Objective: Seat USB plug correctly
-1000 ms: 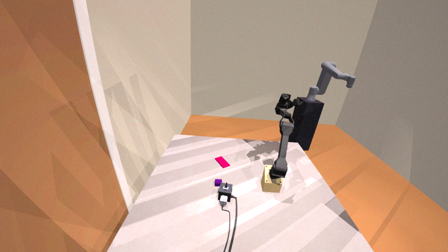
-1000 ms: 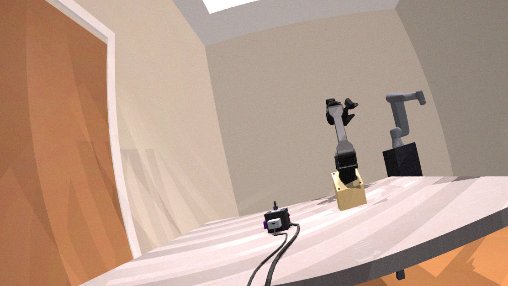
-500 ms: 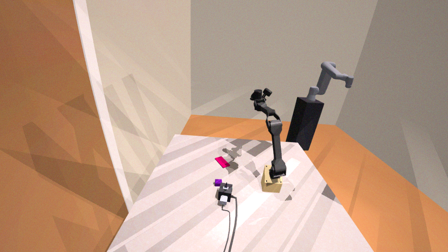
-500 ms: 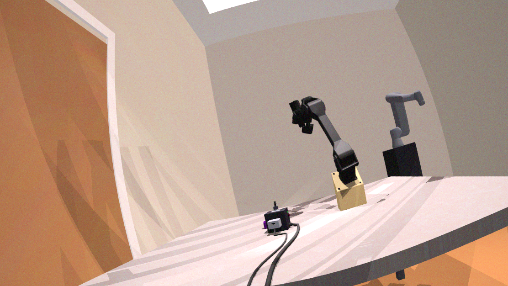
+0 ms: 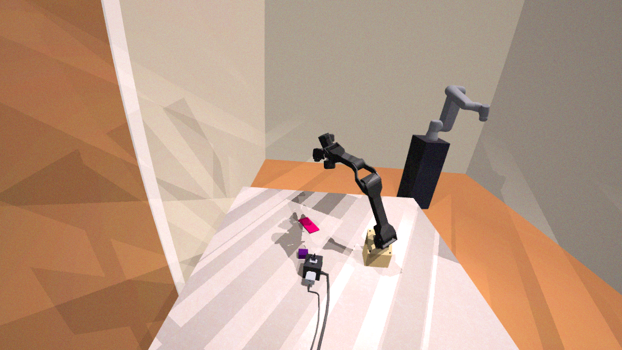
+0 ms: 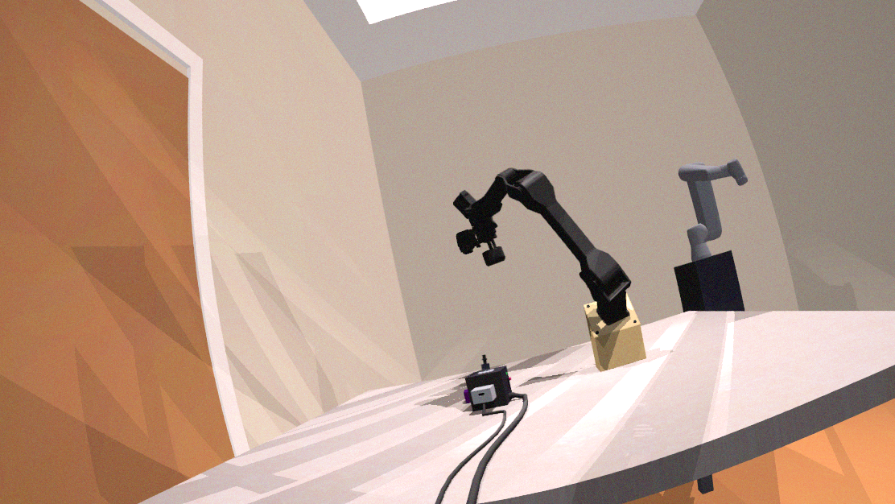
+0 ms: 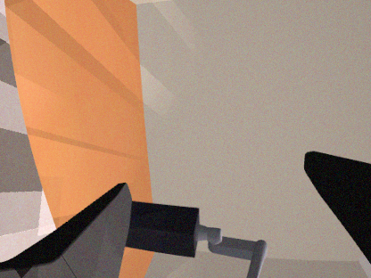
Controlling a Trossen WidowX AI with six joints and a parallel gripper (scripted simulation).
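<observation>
The power cube [image 5: 317,267] [image 6: 500,379] is a black box standing on the table. The small dark USB plug [image 5: 314,258] [image 6: 484,363] stands upright on top of it, at the socket. Its way round and its exact depth in the socket are too small to tell. My gripper [image 5: 323,159] [image 6: 480,248] [image 7: 218,176] is open and empty. It is high above the table, well above and beyond the cube in the top view. The wrist view shows neither plug nor cube.
A white adapter [image 5: 310,277] [image 6: 482,394] is on the cube's near side, with grey cables [image 5: 327,295] [image 6: 501,431] running to the front. A purple block [image 5: 302,253] [image 6: 467,395] sits beside the cube. A flat pink piece [image 5: 309,225] lies farther back. A grey arm [image 5: 450,110] [image 6: 704,206] stands beyond the table.
</observation>
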